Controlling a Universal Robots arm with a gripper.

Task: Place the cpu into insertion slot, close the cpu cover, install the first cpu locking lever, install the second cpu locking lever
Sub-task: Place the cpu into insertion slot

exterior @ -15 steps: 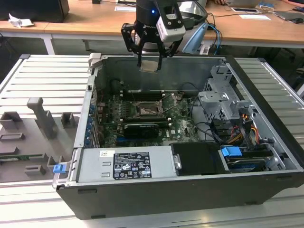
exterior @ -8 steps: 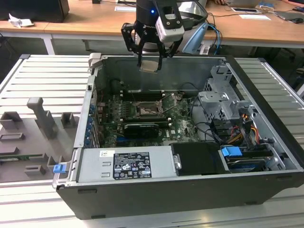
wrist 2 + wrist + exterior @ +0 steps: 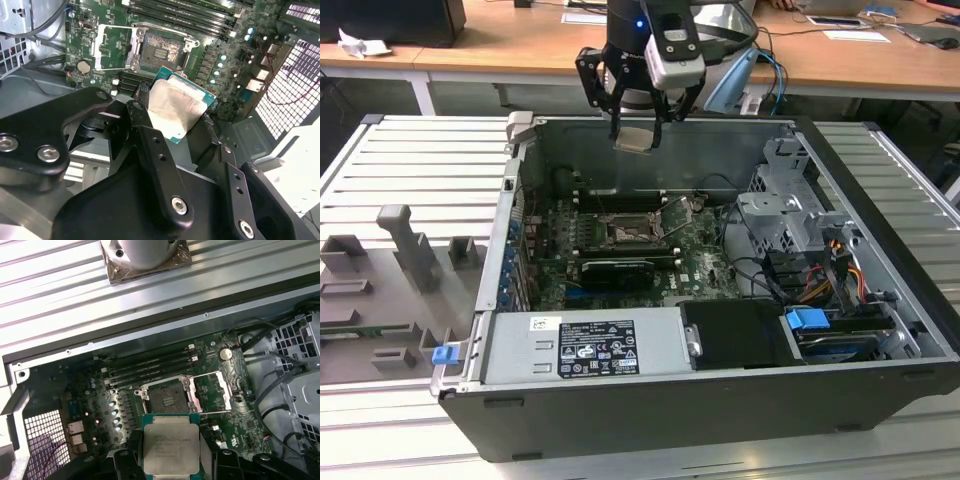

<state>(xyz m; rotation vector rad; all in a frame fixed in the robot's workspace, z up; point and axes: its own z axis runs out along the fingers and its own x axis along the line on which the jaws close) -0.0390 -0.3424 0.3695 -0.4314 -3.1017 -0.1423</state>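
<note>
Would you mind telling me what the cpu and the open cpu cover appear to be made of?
The cpu: a dull silvery-grey metal lid, going by its soft brushed sheen, on a green board-like base that shows at its edges. The cpu cover: thin bright metal, probably stamped steel, judging by its shiny silver frame around a square window.

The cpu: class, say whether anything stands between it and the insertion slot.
Nothing visible does. The pale silvery-grey square cpu hangs above the silver-rimmed square insertion slot, which lies bare, its thin silver metal cpu cover swung open beside it.
</note>
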